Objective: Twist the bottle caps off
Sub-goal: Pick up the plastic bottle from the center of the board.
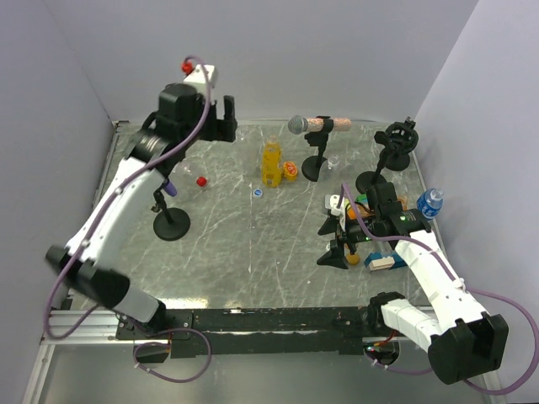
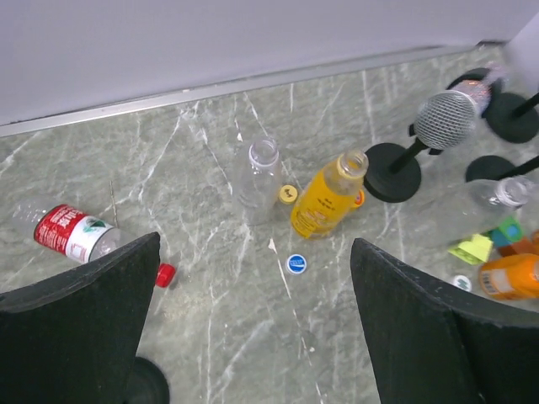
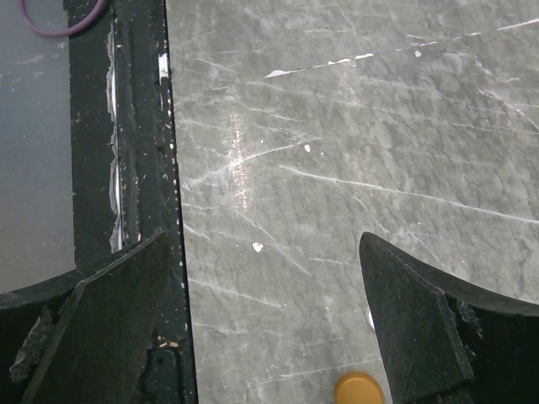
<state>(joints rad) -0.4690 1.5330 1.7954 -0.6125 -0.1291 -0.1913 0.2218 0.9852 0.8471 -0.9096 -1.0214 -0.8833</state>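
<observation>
My left jaws stand wide apart with nothing between them. They are raised high above the counter (image 1: 227,252), on the left-arm side of the juice bottle (image 2: 324,202) and toward the far edge. My right jaws are also spread wide and empty. They hang above the counter, right of its middle, well away from the juice bottle on the right-arm side.

The juice bottle stands upright in the middle of the counter with its mouth bare. A blue cap (image 2: 296,263) lies flat on the counter in front of it, near but not touching. A yellow cap (image 2: 288,194) sits just beside its left flank, between it and a clear bottle (image 2: 255,172) whose neck is also bare. Farther left of the juice bottle a red-labelled bottle (image 2: 72,233) lies on its side with its red cap on.

Far to the juice bottle's right, a small blue-labelled bottle (image 1: 430,203) has its own cap on. A microphone (image 2: 446,118) is near the juice bottle's right side.
</observation>
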